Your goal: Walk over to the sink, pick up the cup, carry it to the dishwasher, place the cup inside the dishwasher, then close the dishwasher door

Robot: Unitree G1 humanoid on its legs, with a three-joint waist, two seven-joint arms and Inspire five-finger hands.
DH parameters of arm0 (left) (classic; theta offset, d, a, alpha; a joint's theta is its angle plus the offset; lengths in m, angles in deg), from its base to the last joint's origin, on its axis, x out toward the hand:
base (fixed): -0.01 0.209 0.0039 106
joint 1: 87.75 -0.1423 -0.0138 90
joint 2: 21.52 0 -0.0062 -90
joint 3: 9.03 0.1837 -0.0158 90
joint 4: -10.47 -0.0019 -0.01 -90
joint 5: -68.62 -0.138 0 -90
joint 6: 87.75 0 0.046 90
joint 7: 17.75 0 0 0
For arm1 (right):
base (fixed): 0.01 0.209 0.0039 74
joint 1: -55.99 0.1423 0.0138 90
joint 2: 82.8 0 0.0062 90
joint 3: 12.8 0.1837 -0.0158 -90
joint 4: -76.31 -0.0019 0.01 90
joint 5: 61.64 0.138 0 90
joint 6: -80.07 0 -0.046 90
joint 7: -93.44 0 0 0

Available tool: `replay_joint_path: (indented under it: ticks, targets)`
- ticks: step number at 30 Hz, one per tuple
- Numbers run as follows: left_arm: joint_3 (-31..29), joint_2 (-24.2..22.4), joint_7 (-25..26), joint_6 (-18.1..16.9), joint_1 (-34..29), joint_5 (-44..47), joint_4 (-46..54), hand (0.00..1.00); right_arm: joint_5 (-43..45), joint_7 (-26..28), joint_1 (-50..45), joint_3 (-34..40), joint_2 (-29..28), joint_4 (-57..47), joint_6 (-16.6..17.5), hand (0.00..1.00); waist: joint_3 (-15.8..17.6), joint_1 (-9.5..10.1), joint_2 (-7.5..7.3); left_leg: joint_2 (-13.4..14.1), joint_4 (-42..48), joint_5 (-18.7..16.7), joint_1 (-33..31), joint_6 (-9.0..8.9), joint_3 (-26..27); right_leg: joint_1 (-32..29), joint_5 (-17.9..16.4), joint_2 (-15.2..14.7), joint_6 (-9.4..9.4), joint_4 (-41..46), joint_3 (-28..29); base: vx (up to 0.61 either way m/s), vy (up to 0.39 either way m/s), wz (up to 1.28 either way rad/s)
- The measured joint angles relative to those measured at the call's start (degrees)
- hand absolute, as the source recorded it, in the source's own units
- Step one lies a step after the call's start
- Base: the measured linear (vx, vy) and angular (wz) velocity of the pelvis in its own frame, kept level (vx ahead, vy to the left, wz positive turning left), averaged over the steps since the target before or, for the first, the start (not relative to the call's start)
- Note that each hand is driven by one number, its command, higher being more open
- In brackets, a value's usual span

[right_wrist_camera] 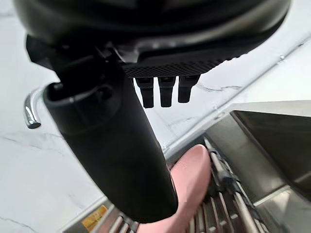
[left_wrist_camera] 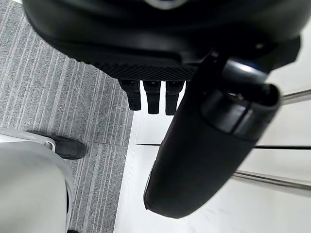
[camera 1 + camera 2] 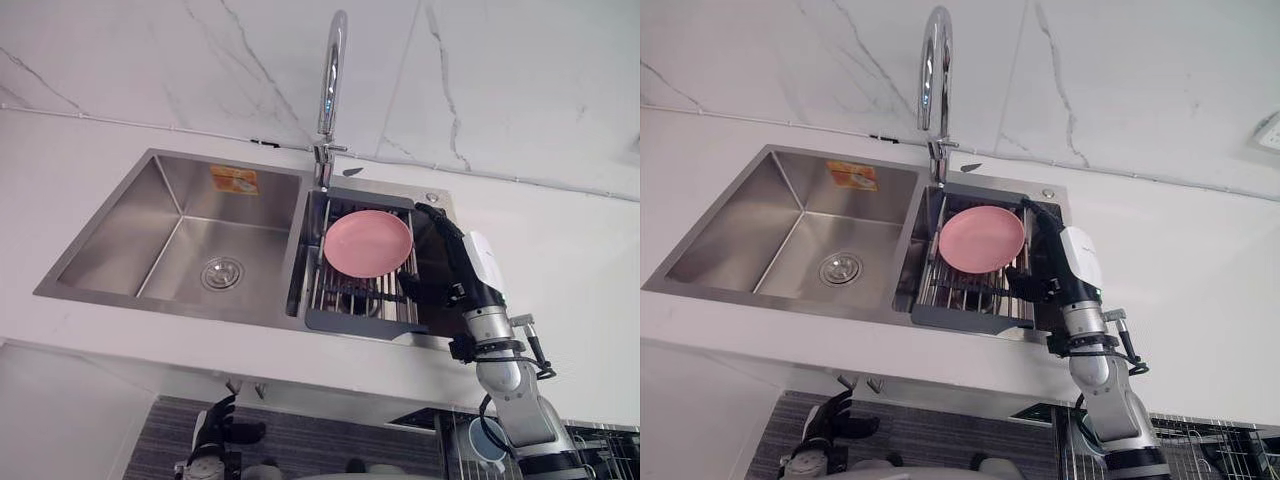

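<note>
The right hand (image 3: 455,262) is reaching over the drying rack (image 3: 350,300) in the right basin of the sink (image 3: 150,215), fingers straight and empty, just beside a pink plate (image 3: 367,243). The left hand (image 3: 212,428) is hanging relaxed below the counter (image 3: 560,260). A pale blue round thing, possibly the cup (image 3: 486,440), is showing beside the right forearm, in a wire basket (image 3: 600,440).

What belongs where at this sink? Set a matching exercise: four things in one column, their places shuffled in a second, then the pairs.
Things:
1. pink plate
2. drain strainer
3. faucet
4. right hand

Places:
A. bottom of the left basin
B. at the rear rim, behind the divider between the basins
C. on the drying rack
D. over the rack's right side, just right of the plate

Pairs: 1-C, 2-A, 3-B, 4-D
</note>
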Motion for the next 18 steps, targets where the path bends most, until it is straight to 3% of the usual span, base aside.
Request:
replay_joint_path:
  ticks: [18]
  targets:
    - [2.5, 0.5, -0.2, -0.1, 0.0, -1.2, 0.5, 0.90, -5.1, -0.2, 8.0, -3.9, 5.1, 10.5, -1.6, 0.90, -0.3, 0.04, 0.33, -1.1, -0.1, 1.2, -2.7, 0.07, -1.3, -0.9, 0.8, -1.1, 0.47, -2.0, -2.1, 0.01, 0.007, 0.06]
